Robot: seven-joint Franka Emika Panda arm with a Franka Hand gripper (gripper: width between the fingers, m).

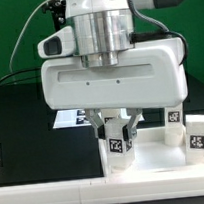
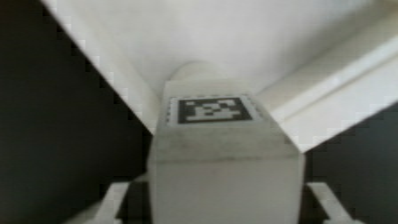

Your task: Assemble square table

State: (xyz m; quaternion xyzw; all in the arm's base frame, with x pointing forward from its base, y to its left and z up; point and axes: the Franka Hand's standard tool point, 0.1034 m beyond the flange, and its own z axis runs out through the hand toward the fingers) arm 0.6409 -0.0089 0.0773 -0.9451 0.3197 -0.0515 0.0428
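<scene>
Black work surface (image 1: 21, 117) fills the exterior view's left, with a long white rail (image 1: 58, 197) along its near edge. Near the centre, the marker board (image 1: 67, 119) lies flat, half hidden behind the arm. The gripper (image 1: 117, 127) hangs over one upright tagged leg (image 1: 118, 145), a finger on each side; it clamps the leg. The leg stands long axis vertical on the square table top (image 1: 160, 155). Toward the right stand two more upright legs (image 1: 175, 124) (image 1: 196, 137), and one behind the gripped leg: four legs in all.

Leg (image 1: 117, 141) upright on tabletop (image 1: 155, 158) — two legs (image 1: 196, 135) rightward.
</scene>
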